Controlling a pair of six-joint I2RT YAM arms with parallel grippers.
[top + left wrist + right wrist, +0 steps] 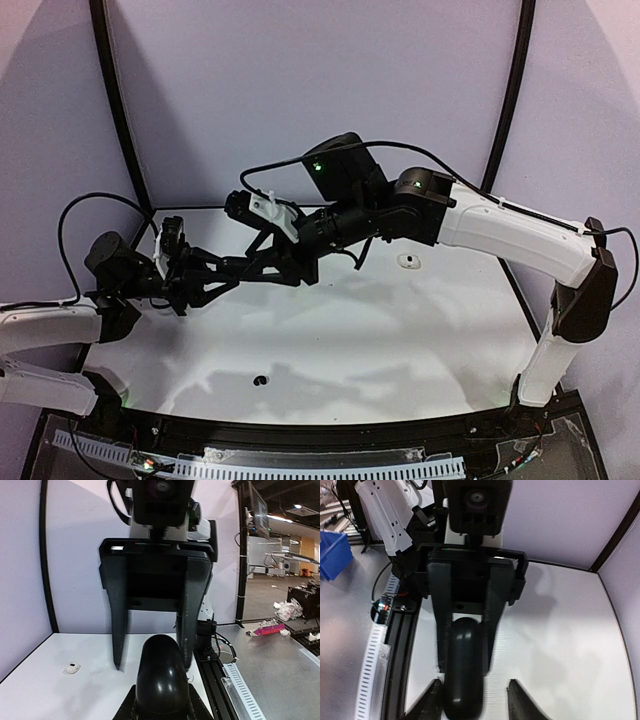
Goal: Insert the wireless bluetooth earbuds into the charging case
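The white bench has a curved near edge bounded by a black rail, while its back and sides meet lilac walls. Most of its surface lies bare below the arms. The right arm reaches in from the right edge and the left arm from the left. They meet raised above the left half of the bench.

The left hand is closed on a black charging case, its fingers pressing both sides. The right hand faces it with its jaws apart, straddling the case with a gap on one side.

A small flat white object lies toward the back, under the right arm. A black earbud lies near the front edge. Both are well apart from the case.
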